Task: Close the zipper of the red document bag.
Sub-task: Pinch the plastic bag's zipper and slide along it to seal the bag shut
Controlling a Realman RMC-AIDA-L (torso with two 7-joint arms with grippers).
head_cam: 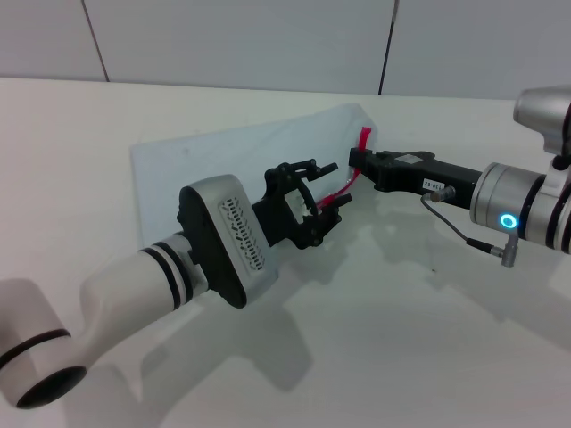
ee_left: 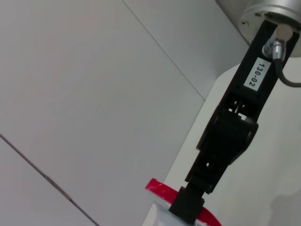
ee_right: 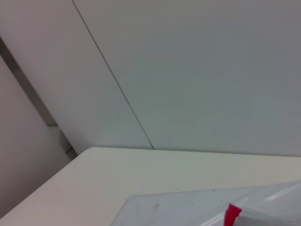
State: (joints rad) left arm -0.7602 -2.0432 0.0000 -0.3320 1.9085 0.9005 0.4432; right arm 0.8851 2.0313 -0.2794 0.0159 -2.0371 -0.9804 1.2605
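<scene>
I've got the red document bag [head_cam: 236,152] lying on the white table [head_cam: 428,339] with its zipper edge held up, centre-left of the head frame, slightly toward the top. Its zipper [head_cam: 343,187] runs down the bag's right-hand edge.

The right gripper [head_cam: 357,160] comes in from the right of frame and sits at the zipper's upper end, by the red tab. In the left wrist view its black tip is right on the red strip, fingers look closed on it, so I read it as pinching the end.

The left gripper [head_cam: 323,209] is mid-frame over the zipper's lower stretch. Its fingers sit a little apart around the red strip; I can't tell whether it has the slider.

Handling, as I judge it: thin plastic pouch, light, floppy, slick on the tabletop. It'll buckle or slide unless one end is anchored. Hold the tab end firmly and pull the slider along the strip, keeping it taut.

Room: plenty of bare table below and right. The wall is close behind the bag's top edge.
</scene>
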